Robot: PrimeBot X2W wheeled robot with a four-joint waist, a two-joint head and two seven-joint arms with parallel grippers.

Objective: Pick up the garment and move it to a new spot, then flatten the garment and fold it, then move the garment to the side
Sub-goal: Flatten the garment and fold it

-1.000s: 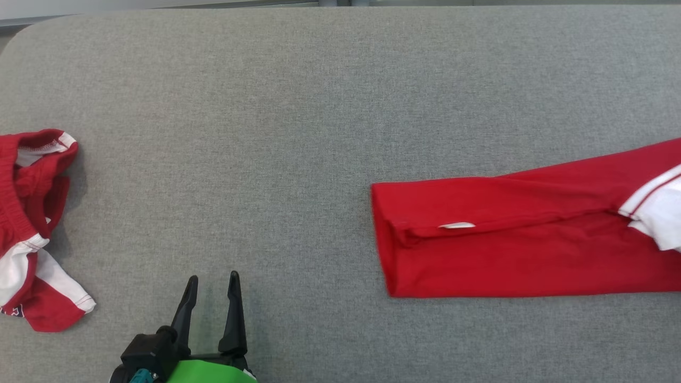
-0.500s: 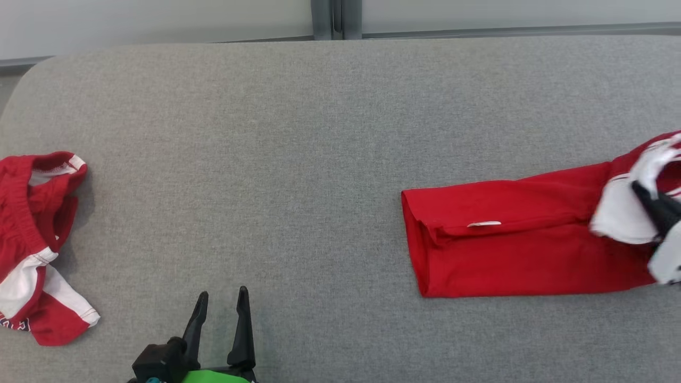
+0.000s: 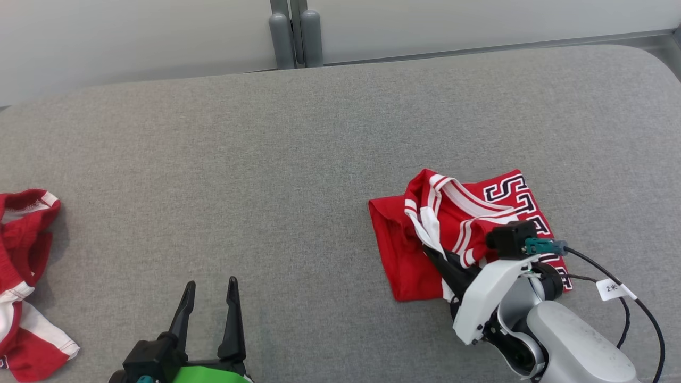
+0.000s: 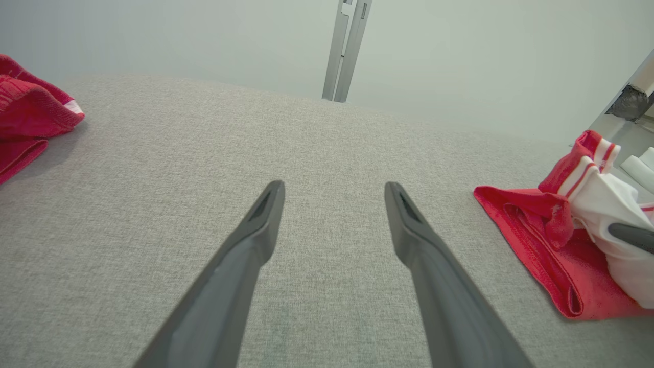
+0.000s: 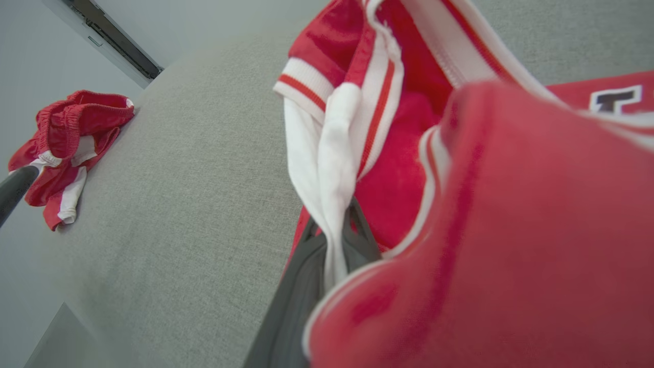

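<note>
The red jersey (image 3: 399,255) with white trim and black lettering lies doubled over on the grey padded table (image 3: 266,159), right of centre. My right gripper (image 3: 432,254) is shut on a white-and-red trimmed edge of it, pinched between the dark fingers (image 5: 301,276). In the right wrist view the jersey (image 5: 485,230) bulges close over the gripper (image 5: 334,240). My left gripper (image 3: 210,285) stands open near the front edge with nothing between its fingers, well left of the jersey (image 4: 541,240). The left wrist view shows this gripper (image 4: 332,189) over bare table.
A second red-and-white garment (image 3: 21,282) lies crumpled at the table's left edge, also seen as the red heap (image 5: 71,133). Grey wall posts (image 3: 292,32) stand behind the table's far edge. The right corner of the table curves away at the far right.
The camera has shifted. My right gripper came in from the right, carrying the jersey's trimmed end leftwards over the long red part, so the jersey now lies doubled. The left gripper stayed open.
</note>
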